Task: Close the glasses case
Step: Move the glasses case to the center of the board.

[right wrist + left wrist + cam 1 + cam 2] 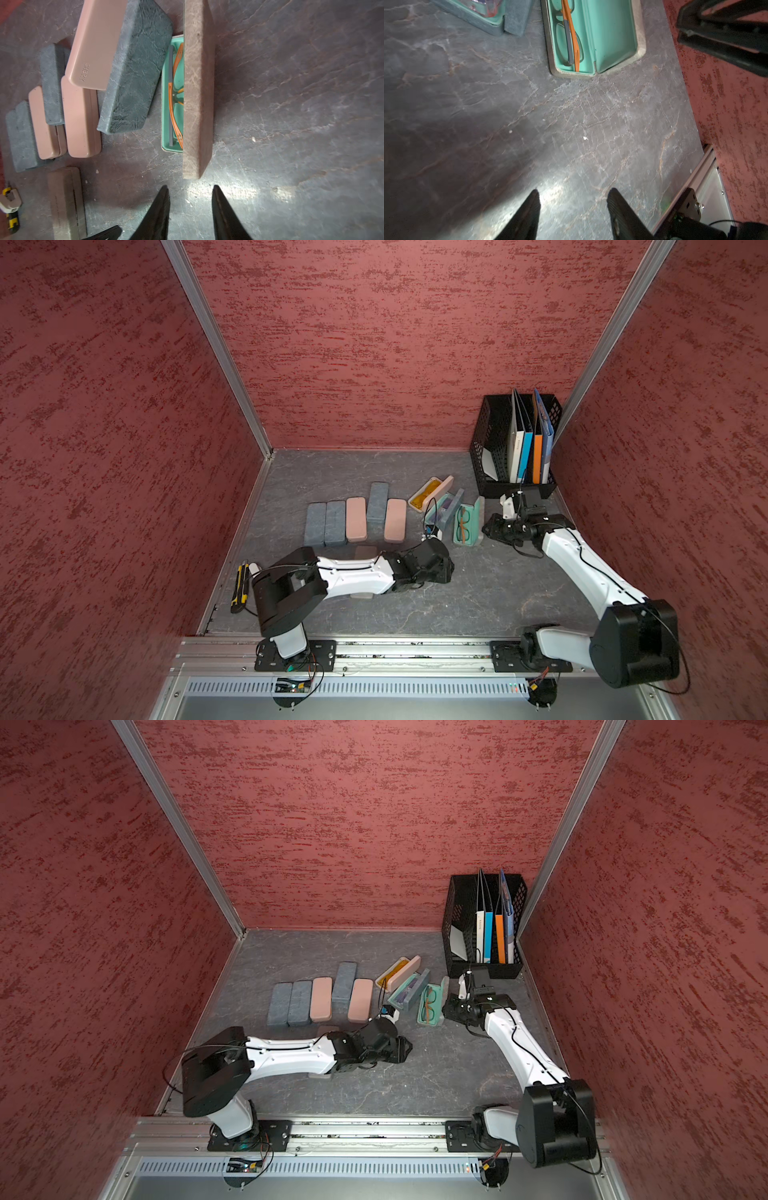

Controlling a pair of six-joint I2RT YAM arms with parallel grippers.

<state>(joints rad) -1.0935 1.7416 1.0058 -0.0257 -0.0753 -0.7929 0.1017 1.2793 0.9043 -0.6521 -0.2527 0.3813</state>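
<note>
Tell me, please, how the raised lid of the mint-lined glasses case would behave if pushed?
The lid looks rigid and hinged along its long edge, so it should swing shut rather than bend. Nothing holds the case on the smooth table, so it may slide instead.

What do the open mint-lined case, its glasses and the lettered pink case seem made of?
Open case: likely a stiff shell in greyish faux leather, judging by its matte, veined grain; lining smooth mint. Glasses: probably plastic, with glossy orange temples. Pink case: smooth matte skin with pressed-in lettering, plastic or faux leather; cannot tell which.
</note>
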